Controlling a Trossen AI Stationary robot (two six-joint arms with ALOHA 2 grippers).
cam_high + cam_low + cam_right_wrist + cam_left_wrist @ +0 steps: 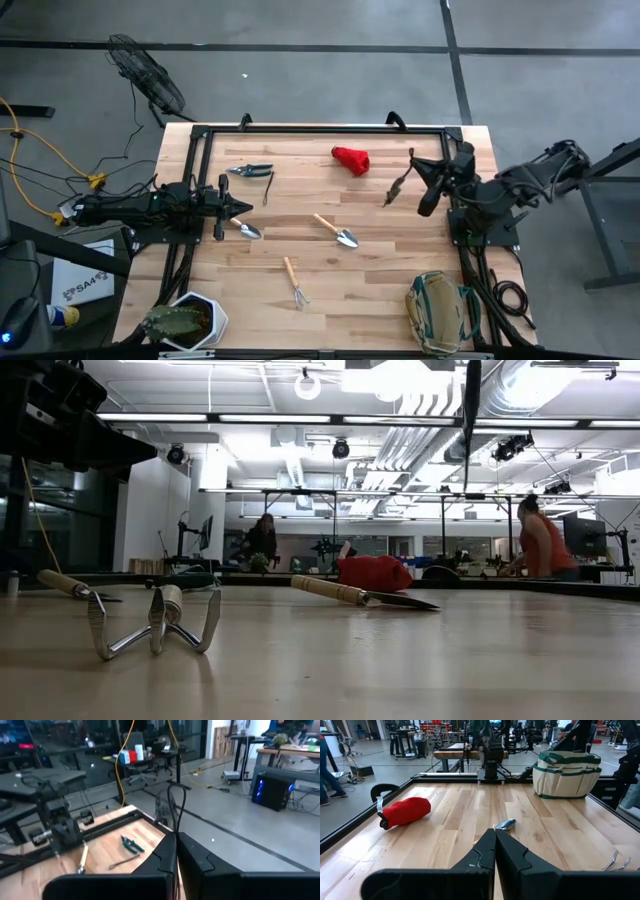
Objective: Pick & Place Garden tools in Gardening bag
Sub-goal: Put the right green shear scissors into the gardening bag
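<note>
My right gripper (pixel 176 837) is raised over the table's right half and shut on a slender dark garden tool (pixel 398 183), which shows high in the low view (pixel 470 410). My left gripper (pixel 495 834) waits shut at the left, just behind a trowel (pixel 246 231). Lying flat on the table are a second trowel (pixel 337 232), a pronged rake (pixel 295 284), green-handled shears (pixel 250 170) and a red lump (pixel 351 159). The khaki gardening bag (pixel 441 312) stands at the near right corner. My right gripper holds the slender tool, but its own fingers hide the place of contact. In the right wrist view a thin dark loop (pixel 176 805) comes out from between the shut fingers. The tool is lifted clear, and its lower end (pixel 470 452) hangs well above the table.
A plant in a white hexagonal pot (pixel 192 322) stands at the near left corner. A thin dark stick (pixel 268 187) lies beside the shears. A black frame (pixel 320 128) runs along the far edge. People move in the room beyond the table.
</note>
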